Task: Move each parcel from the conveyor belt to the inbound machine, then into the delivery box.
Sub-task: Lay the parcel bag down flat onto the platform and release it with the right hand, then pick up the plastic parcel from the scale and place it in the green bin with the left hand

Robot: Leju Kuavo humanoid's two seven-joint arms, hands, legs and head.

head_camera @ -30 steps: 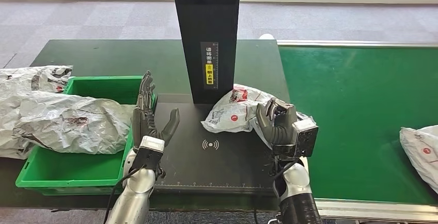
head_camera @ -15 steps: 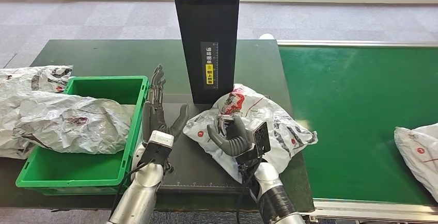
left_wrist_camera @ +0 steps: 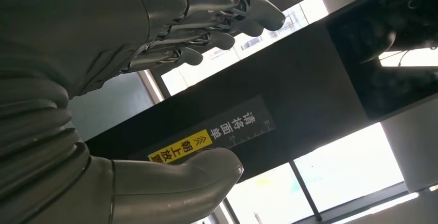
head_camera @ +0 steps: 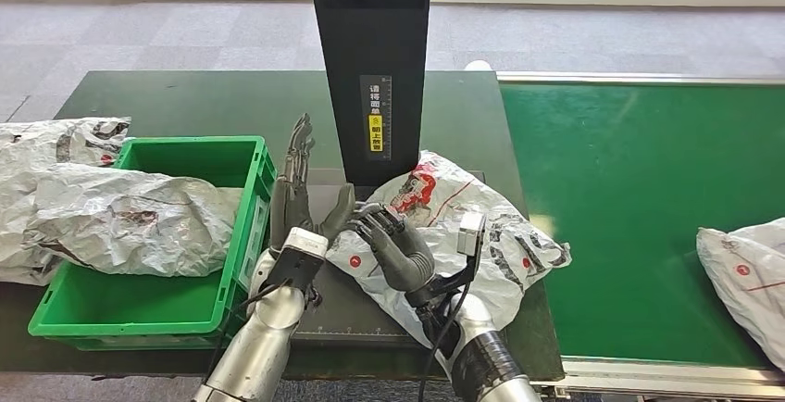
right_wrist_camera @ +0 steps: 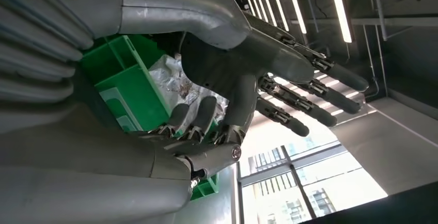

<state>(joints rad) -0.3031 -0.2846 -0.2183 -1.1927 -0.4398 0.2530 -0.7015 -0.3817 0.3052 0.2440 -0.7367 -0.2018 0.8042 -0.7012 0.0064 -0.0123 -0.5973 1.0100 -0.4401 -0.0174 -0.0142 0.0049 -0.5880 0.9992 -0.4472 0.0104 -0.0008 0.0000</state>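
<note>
A white crumpled parcel (head_camera: 481,226) with red marks lies on the black scanner plate (head_camera: 347,305) of the inbound machine, spilling over its right edge. My right hand (head_camera: 393,249) is palm up over the parcel's left part, fingers half curled with nothing in them; the right wrist view shows that hand (right_wrist_camera: 196,126) empty. My left hand (head_camera: 301,198) stands upright and open just left of the parcel, between it and the green delivery box (head_camera: 139,305). Its spread fingers (left_wrist_camera: 222,22) point at the machine's column. Another parcel (head_camera: 745,268) lies on the green conveyor belt (head_camera: 639,170) at the right edge.
The machine's black column (head_camera: 370,59) rises behind the plate. A large crumpled parcel (head_camera: 130,217) lies in the green box, and more parcels (head_camera: 56,143) are heaped on the table left of it.
My right hand swung left across the plate and turned palm up; the parcel shifted left and spread out. The left hand moved right toward it. The conveyor parcel crept left.
</note>
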